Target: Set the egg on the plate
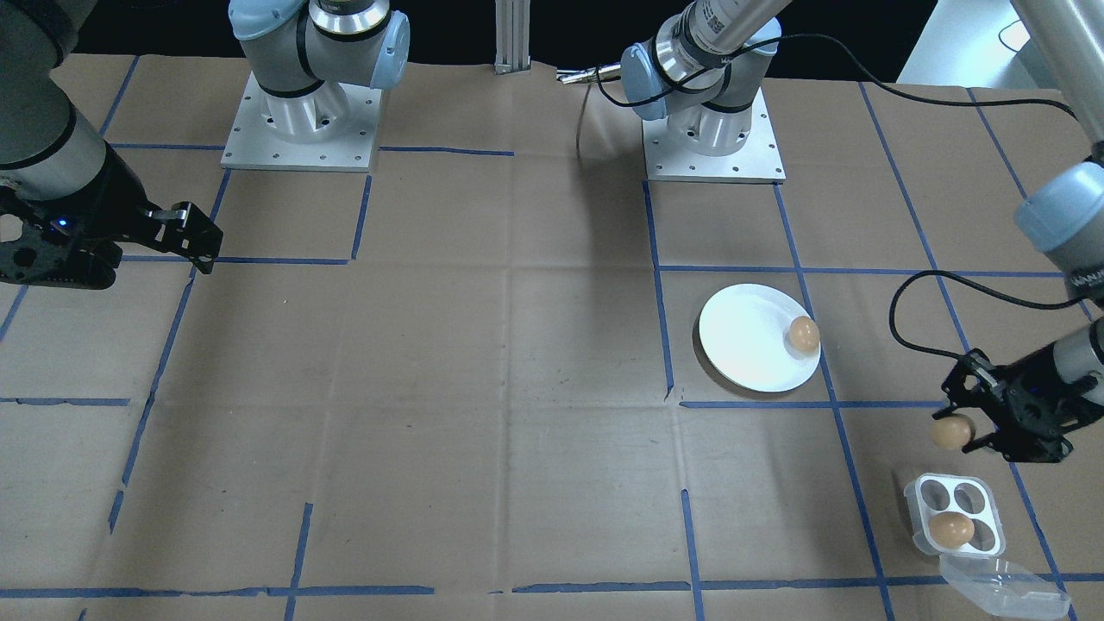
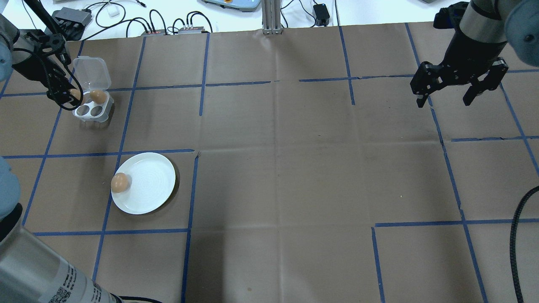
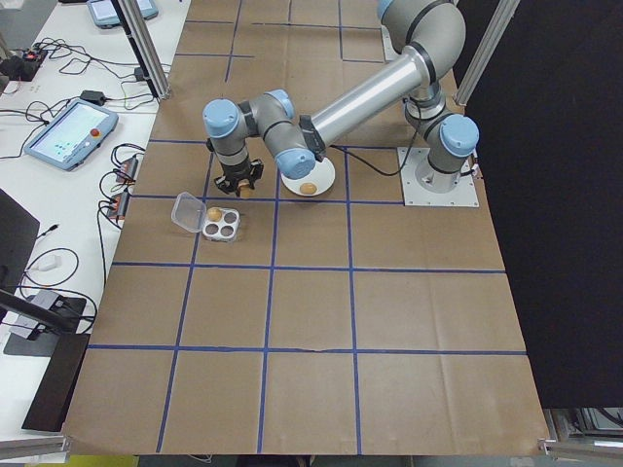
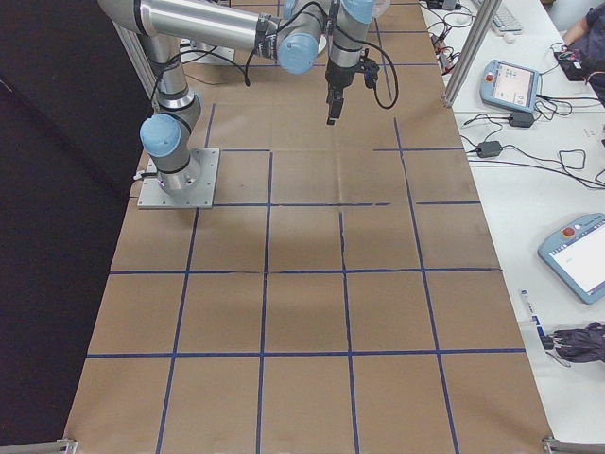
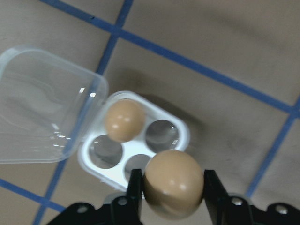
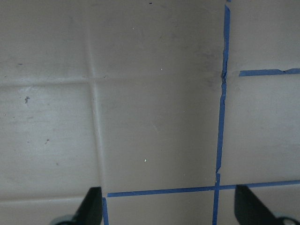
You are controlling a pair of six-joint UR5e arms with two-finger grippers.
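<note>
My left gripper (image 1: pixel 959 429) is shut on a brown egg (image 1: pixel 950 432), held in the air just above the small white egg tray (image 1: pixel 956 515). From the left wrist view the held egg (image 5: pixel 173 183) sits between the two fingers, over the tray (image 5: pixel 133 143). One more egg (image 5: pixel 124 120) rests in a tray hole. The round white plate (image 1: pixel 749 345) lies on the table with another egg (image 1: pixel 804 334) at its rim; seen from overhead, that plate (image 2: pixel 147 183) is nearer my base than the tray. My right gripper (image 2: pixel 457 90) hangs open far off, over bare paper.
The tray's clear lid (image 1: pixel 1000 586) lies open beside it. Brown paper with blue tape lines (image 2: pixel 198 156) covers the table. Cables and boxes (image 2: pixel 168 25) lie beyond the far edge. A black cable (image 1: pixel 931 310) loops from my left arm.
</note>
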